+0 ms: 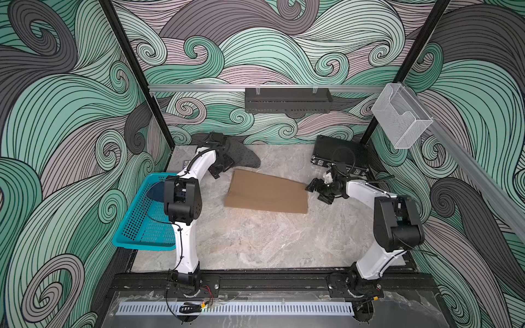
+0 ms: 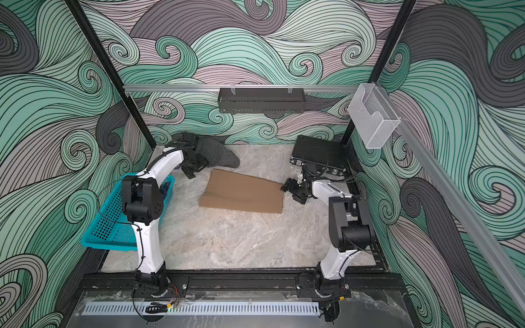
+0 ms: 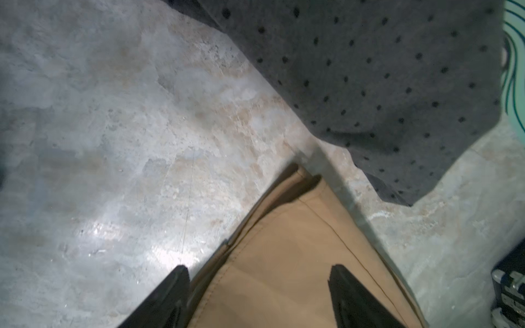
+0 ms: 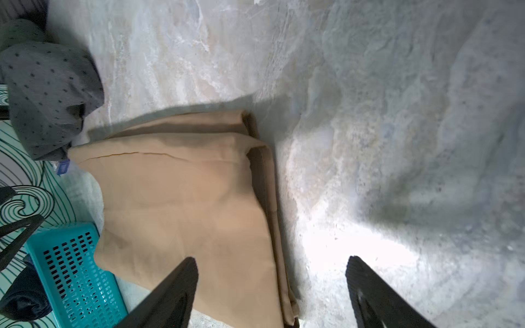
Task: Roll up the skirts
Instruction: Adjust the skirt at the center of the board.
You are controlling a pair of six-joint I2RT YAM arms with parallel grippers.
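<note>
Tan skirt (image 1: 267, 191) lies folded flat on the marble table (image 1: 255, 241), toward the back and about midway across, not rolled. In both top views its left end humps into a low ridge. In the right wrist view the stacked layers show along its edge (image 4: 184, 198). Dotted grey skirt (image 1: 244, 157) is heaped at the far left by the back wall, close to the tan skirt's far left corner, with a strip of bare table between them in the left wrist view (image 3: 383, 85). We see the denim skirt (image 4: 22, 295) only as a dark blue bundle inside the teal basket (image 1: 133, 227) at the table's left edge.

Left arm runs forward from its base, elbow above the basket, wrist bent down at the tan skirt's far left corner. The left gripper (image 3: 259, 268) has its jaws wide apart and holds nothing, one tip over the cloth and one over bare table. Right arm has its elbow raised and its forearm reaching in to the skirt's right edge. The right gripper (image 4: 272, 259) is likewise spread wide and empty, straddling that edge.

The black case (image 1: 338, 153) sits in the far right corner, just behind the right wrist. The left elbow hides part of the basket, and the left wrist covers part of the dotted skirt.
</note>
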